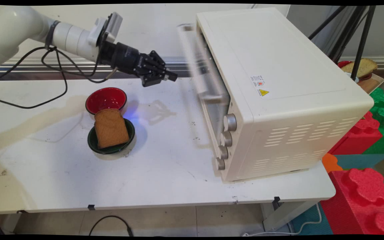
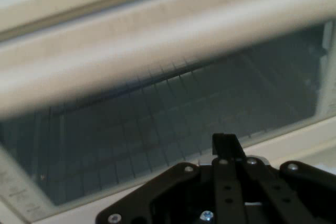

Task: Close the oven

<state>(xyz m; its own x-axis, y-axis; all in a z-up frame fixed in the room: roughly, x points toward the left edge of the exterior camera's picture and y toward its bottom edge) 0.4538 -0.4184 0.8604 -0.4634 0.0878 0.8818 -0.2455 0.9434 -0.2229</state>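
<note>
My gripper (image 1: 172, 77) hangs shut and holds nothing, a little left of the cream toaster oven (image 1: 278, 83) at the height of its glass door (image 1: 208, 86). The door is motion-blurred and partly swung out, with its handle (image 1: 187, 43) at the top. In the hand view the gripper (image 2: 226, 142) points at the door glass (image 2: 157, 129), with a wire rack behind it and the blurred handle (image 2: 157, 51) across the top. Below and left of the gripper, a red bowl (image 1: 106, 98) stands empty. A slice of brown bread (image 1: 111, 128) lies on a dark green bowl (image 1: 93, 141).
Several knobs (image 1: 227, 138) run down the oven's front right side. Black cables (image 1: 58, 76) hang from the arm onto the table. Red and green foam blocks (image 1: 362, 196) stand off the table's right end. A plate with bread (image 1: 362, 66) and tripod legs (image 1: 362, 36) are behind the oven.
</note>
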